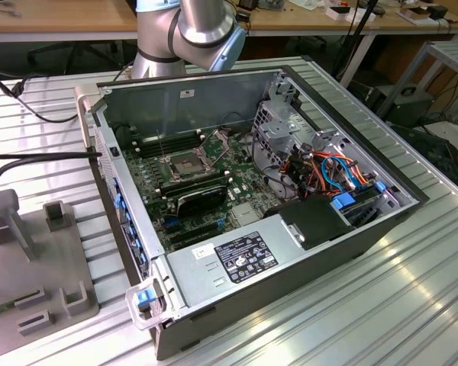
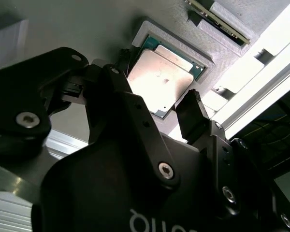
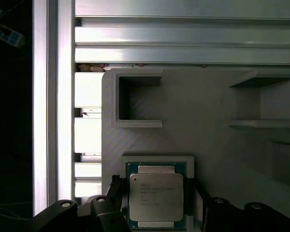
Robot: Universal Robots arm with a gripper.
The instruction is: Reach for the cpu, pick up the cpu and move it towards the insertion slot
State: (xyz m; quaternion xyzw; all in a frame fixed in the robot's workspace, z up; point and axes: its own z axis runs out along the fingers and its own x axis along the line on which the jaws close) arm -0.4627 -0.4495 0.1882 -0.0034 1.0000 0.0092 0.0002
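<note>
The cpu (image 3: 156, 195) is a square chip with a silver lid and green edge. It lies flat in a recess of a grey fixture plate (image 3: 208, 140). In both wrist views my gripper (image 3: 156, 193) hangs just over it, open. One black finger (image 2: 193, 116) stands on each side of the cpu (image 2: 162, 79), and neither finger touches it. The insertion slot (image 1: 183, 163) is the silver-framed socket on the motherboard inside the open computer case, with its frame lifted. The arm's base (image 1: 191, 27) stands behind the case.
The open case (image 1: 351, 244) holds a black finned block (image 1: 202, 197), long memory slots (image 1: 168, 142), a power supply (image 1: 237, 255) and a drive cage (image 1: 290, 122). The grey fixture (image 1: 30, 252) lies on the ribbed aluminium table at the exterior view's left. A thin green-edged strip (image 2: 217, 19) sits in another fixture pocket.
</note>
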